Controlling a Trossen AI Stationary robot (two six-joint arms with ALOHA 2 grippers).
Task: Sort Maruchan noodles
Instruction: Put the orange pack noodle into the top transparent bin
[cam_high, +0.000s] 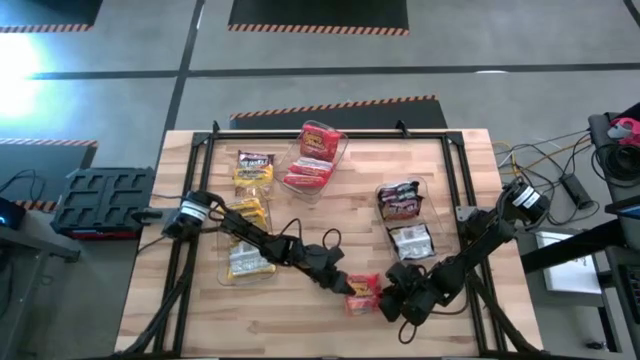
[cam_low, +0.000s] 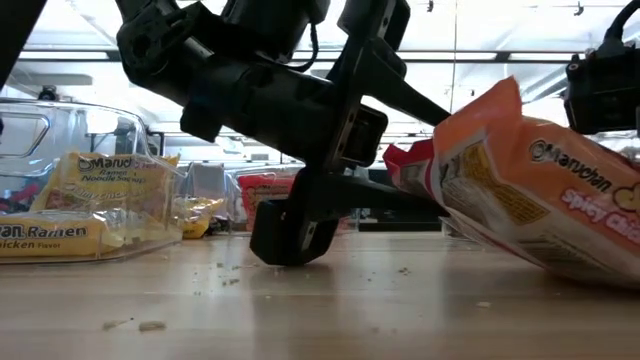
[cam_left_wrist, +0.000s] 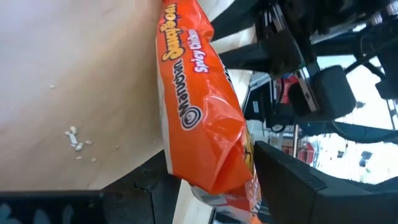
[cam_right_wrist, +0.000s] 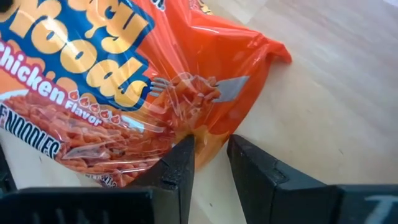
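One orange Maruchan packet (cam_high: 362, 291), printed Spicy Chicken, lies near the table's near edge between both grippers. In the low view it is tilted: the end toward my left gripper is raised and the other end (cam_low: 600, 270) rests on the wood. My left gripper (cam_high: 338, 277) is open and rolled on its side. One finger (cam_low: 420, 100) stands above and one finger (cam_low: 395, 200) below the packet's red end seam (cam_low: 410, 160). My right gripper (cam_right_wrist: 211, 155) is part open at the packet's opposite end. Other packets lie in clear bins. My left gripper's fingers stand above and below the packet's end seam; I cannot tell whether either touches it. My right gripper has the packet's crimped edge (cam_right_wrist: 208, 144) near a corner between its two parted fingers, coming low from the table's right. That end stays down on the wood.
Three clear bins stand on the table. One at the left (cam_high: 246, 225) holds yellow packets, one at the far middle (cam_high: 314, 156) red ones, and one at the right (cam_high: 406, 220) dark ones. Crumbs (cam_left_wrist: 74, 138) dot the wood. A black frame (cam_high: 330, 133) borders the table.
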